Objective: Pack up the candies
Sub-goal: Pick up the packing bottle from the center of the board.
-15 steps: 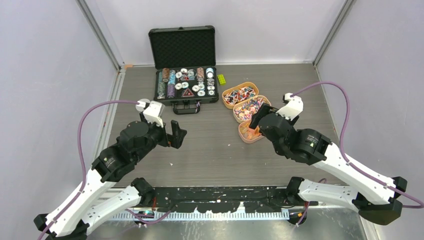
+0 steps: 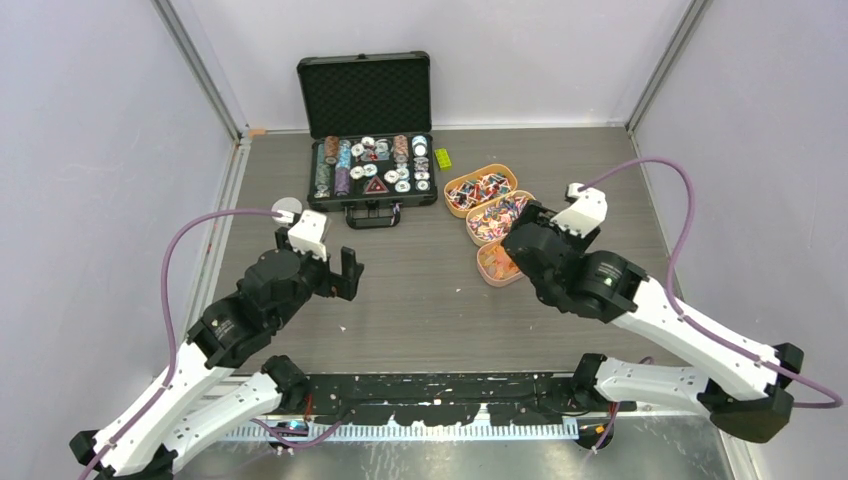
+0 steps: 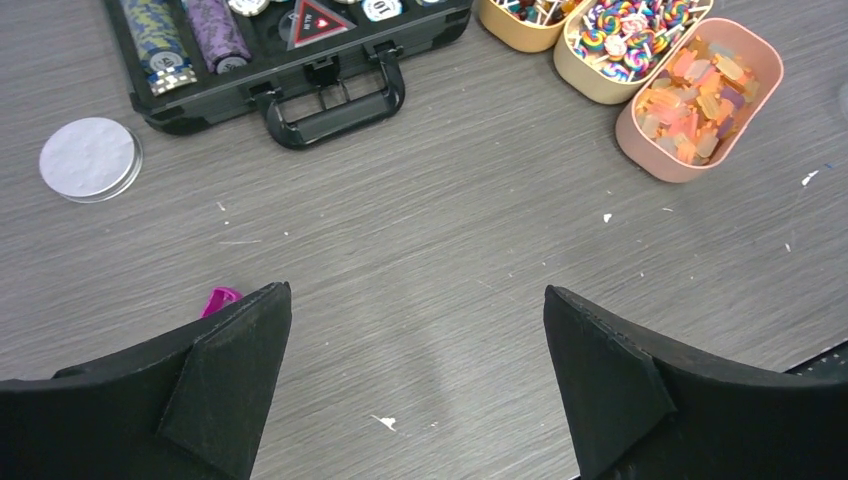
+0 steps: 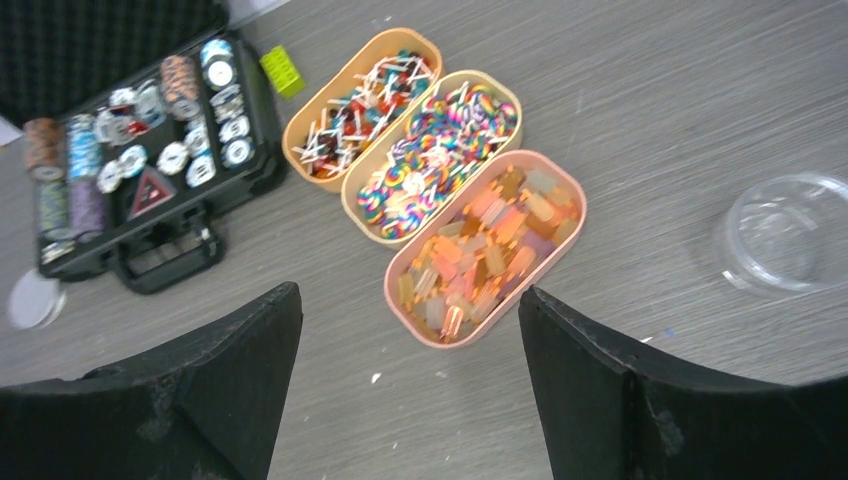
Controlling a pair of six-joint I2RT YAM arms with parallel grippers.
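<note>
A grey, wood-grained table [image 2: 430, 300] fills a small booth. Plain pale lilac panels close it in: a back wall [image 2: 520, 60], a left wall [image 2: 90, 150] and a right wall [image 2: 770, 130], joined at the far corners by slim metal posts [image 2: 200, 70]. The light is soft and even. White specks [image 3: 385, 422] dot the tabletop. A black rail [image 2: 440, 385] runs along the near edge, perhaps paint-chipped.

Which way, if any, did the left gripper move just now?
Yes: the left gripper dipped slightly and edged a little to the left.
</note>
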